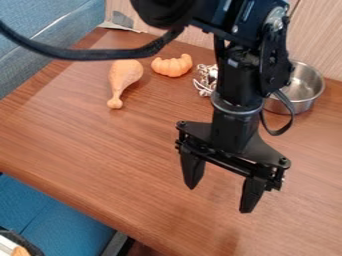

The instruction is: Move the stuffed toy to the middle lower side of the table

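Observation:
My gripper (220, 199) hangs over the right-centre part of the wooden table (100, 145), pointing down, its two fingers wide apart with nothing between them. At the upper left of the table lies a tan drumstick-shaped toy (124, 80), its narrow end toward the lower left. Beside it on the right is an orange, ridged, curved toy (172, 65). I cannot tell which of these is the stuffed toy. Both lie well behind my gripper, up and to its left.
A silvery object (206, 80) lies near the back, partly behind my arm. A metal pot (304, 87) stands at the back right, partly hidden by the arm. A flat greyish item (120, 24) lies at the back left corner. Blue seating borders the table's left side.

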Controlling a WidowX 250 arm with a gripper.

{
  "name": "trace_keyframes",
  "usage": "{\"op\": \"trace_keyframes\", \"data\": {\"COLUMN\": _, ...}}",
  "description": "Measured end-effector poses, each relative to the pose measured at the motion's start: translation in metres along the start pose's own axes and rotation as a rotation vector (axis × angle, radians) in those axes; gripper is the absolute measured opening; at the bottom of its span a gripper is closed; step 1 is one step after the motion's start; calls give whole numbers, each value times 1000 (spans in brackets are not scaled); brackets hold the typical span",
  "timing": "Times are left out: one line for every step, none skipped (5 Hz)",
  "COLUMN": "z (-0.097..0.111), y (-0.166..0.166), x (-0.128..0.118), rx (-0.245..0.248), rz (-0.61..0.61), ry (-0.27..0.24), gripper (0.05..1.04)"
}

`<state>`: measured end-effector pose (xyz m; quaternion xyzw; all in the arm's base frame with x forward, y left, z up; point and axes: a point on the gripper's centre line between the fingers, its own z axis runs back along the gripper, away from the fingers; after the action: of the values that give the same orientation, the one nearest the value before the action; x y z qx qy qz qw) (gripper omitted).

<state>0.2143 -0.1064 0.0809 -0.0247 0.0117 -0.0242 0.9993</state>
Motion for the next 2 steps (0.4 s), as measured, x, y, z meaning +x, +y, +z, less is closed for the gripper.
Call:
{"op": "trace_keyframes", "data": {"z": -5, "y": 0, "x": 0, "rx": 7, "rz": 7, "ry": 17, "gripper": 1000}}
{"op": "trace_keyframes", "data": {"z": -5, "y": -2, "x": 4, "rx": -5, "rz": 53, "ry": -11, "gripper": 1000}}
